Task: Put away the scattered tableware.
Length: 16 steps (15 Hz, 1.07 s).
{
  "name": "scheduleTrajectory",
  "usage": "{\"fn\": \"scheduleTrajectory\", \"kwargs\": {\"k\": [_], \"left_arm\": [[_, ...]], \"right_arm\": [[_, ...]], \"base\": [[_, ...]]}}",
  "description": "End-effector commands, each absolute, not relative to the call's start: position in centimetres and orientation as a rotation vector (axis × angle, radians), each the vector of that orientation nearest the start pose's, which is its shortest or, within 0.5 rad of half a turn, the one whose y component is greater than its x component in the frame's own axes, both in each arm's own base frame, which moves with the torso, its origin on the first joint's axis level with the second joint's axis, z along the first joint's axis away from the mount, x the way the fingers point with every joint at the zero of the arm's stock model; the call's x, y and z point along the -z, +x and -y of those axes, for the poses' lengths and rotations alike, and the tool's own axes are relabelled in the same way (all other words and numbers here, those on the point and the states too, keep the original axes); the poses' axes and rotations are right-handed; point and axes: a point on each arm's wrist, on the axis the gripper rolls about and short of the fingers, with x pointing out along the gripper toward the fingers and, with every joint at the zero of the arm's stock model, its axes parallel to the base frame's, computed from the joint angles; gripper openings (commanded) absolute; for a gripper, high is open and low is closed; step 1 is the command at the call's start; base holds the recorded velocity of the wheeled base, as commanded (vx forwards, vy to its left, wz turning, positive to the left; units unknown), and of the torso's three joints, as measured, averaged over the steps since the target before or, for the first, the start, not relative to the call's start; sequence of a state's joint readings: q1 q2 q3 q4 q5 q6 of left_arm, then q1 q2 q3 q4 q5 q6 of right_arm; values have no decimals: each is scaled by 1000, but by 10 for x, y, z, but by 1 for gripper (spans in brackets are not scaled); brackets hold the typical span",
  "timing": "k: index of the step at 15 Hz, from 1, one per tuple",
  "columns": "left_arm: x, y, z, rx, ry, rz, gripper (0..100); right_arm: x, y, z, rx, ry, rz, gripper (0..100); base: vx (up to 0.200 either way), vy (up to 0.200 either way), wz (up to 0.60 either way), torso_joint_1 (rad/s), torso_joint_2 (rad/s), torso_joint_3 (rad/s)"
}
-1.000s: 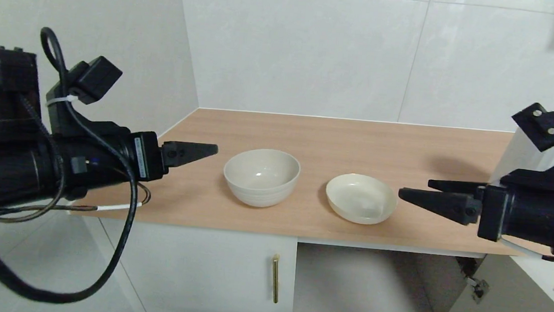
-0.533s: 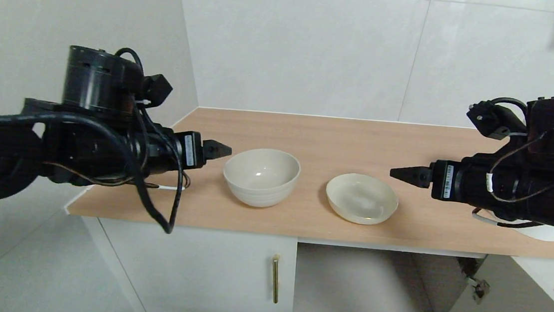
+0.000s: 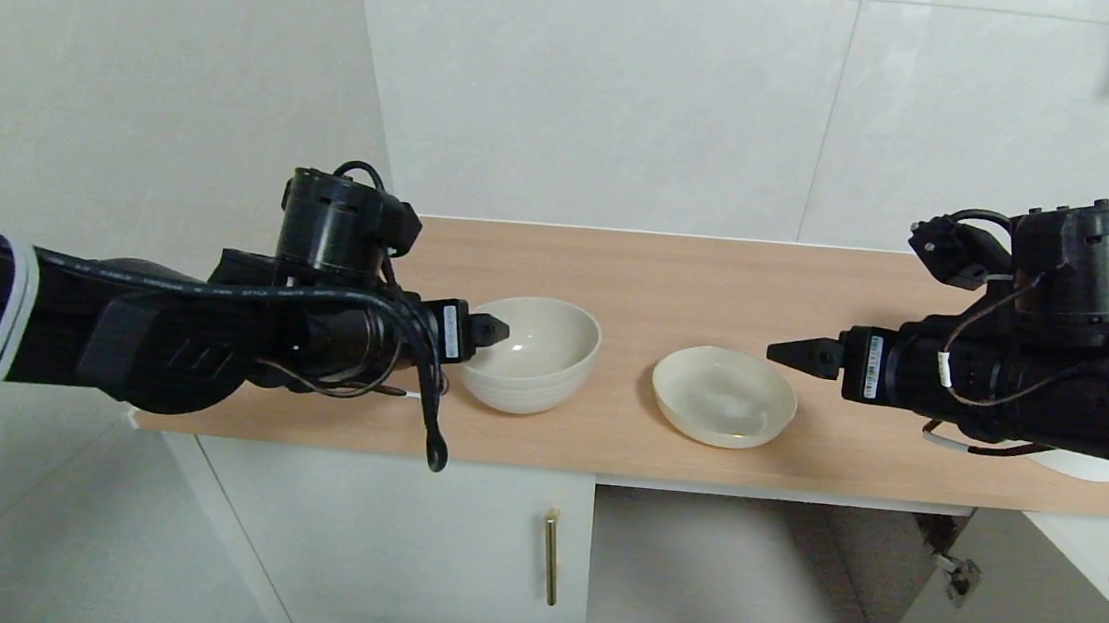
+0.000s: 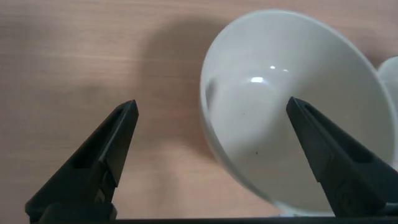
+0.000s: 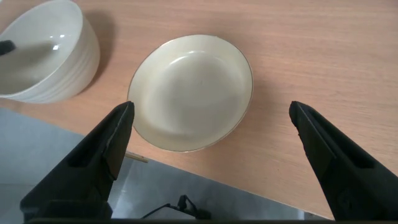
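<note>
A deep cream bowl with ribbed sides stands upright near the front edge of the table. A shallower cream dish sits upright near it on the right, not touching it.

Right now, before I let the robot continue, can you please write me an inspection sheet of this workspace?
Surface: wooden counter, level.
Job's things: deep bowl upright on the left; shallow bowl upright to its right, apart from it.
Clutter: white thing at the counter's right end, mostly hidden behind the right arm.
Hands: left hand open, astride the deep bowl's rim, contact cannot be told; right hand open above the shallow bowl, not holding it.
Cables: black cable hangs from the left arm past the counter edge; thin wires loop on the right arm.
Surroundings: tiled wall behind; cupboard below, left door shut, right side open with a shelf.
</note>
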<state>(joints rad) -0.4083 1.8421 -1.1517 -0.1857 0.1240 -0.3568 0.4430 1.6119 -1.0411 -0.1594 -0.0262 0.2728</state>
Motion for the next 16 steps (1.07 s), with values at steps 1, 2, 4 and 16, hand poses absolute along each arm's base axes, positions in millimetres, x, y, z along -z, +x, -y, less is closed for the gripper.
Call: {"fn": "scheduleTrajectory", "kwargs": {"k": [1,2,4,16], "left_arm": [[-176,330,140,179,-207,-553,100],[-176,331,140,179,-206,-555,0],[-177,330,140,177,-226,-553,0],[-206,305,131,201,-296,-492,0]], "right_arm": [[-227,267,-126,-353,169,-457,100],[-227,267,-126,-351,169,-457,100],[-227,267,-126,-351,169,-457,100],[-184,302,-165,-184,100,-539,100]], "base": [[0,0,0,0,0,0],[0,0,0,0,0,0],[0,0,0,0,0,0],[0,0,0,0,0,0]]}}
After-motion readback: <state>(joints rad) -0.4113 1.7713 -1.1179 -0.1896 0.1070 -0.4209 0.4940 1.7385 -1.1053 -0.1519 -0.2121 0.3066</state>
